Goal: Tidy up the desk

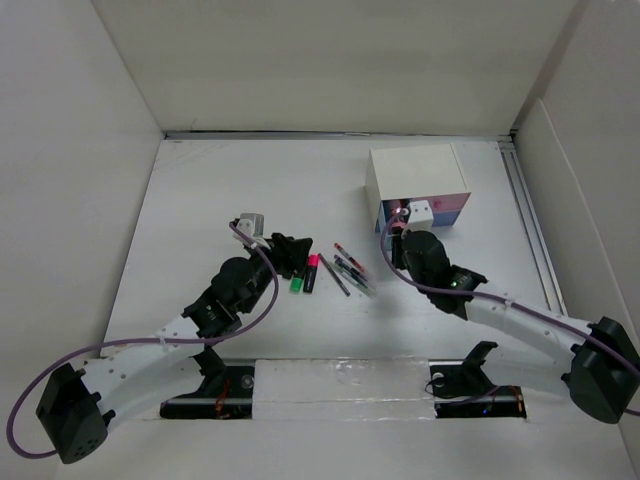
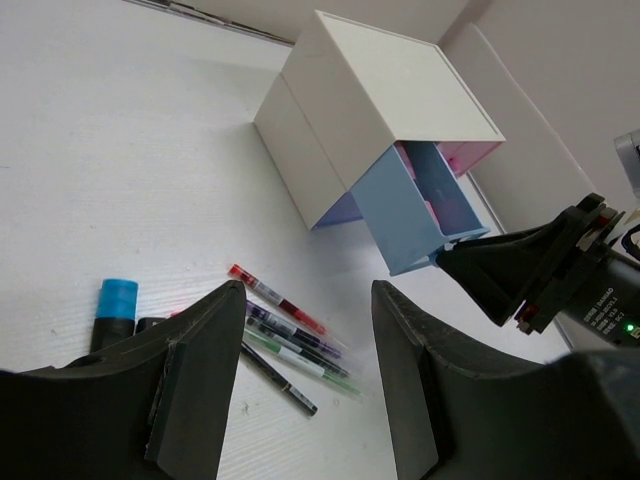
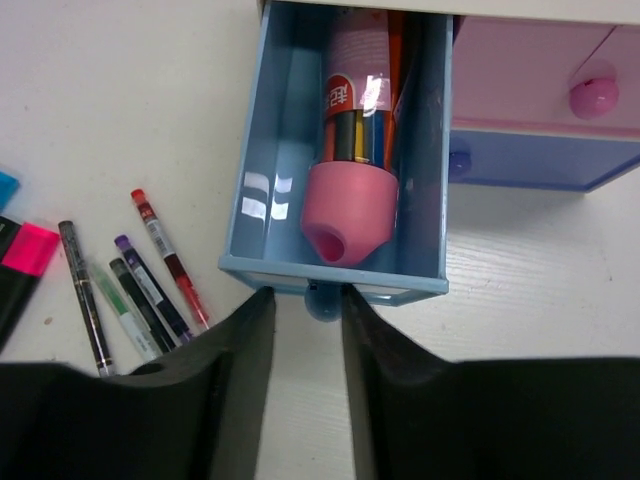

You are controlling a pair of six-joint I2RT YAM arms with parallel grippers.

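The white desk point(image 1: 215, 190) holds a small white drawer box point(image 1: 412, 172). Its light-blue drawer point(image 3: 268, 150) is pulled out, with a pink-capped tube of coloured sticks point(image 3: 347, 190) inside. My right gripper point(image 3: 308, 296) is partly open around the blue drawer knob point(image 3: 323, 301); from above it point(image 1: 403, 230) sits at the box front. My left gripper point(image 2: 310, 295) is open and empty, well above the desk; from above it point(image 1: 296, 250) is left of several loose pens point(image 1: 350, 270). Highlighters point(image 1: 305, 273) lie beside it.
A pink drawer point(image 3: 520, 80) and a purple-blue drawer point(image 3: 540, 162) beside the open one are closed. A blue-capped highlighter point(image 2: 115, 305) and a pink one point(image 3: 28, 250) lie left of the pens. White walls enclose the desk; a rail point(image 1: 530, 220) runs along its right side.
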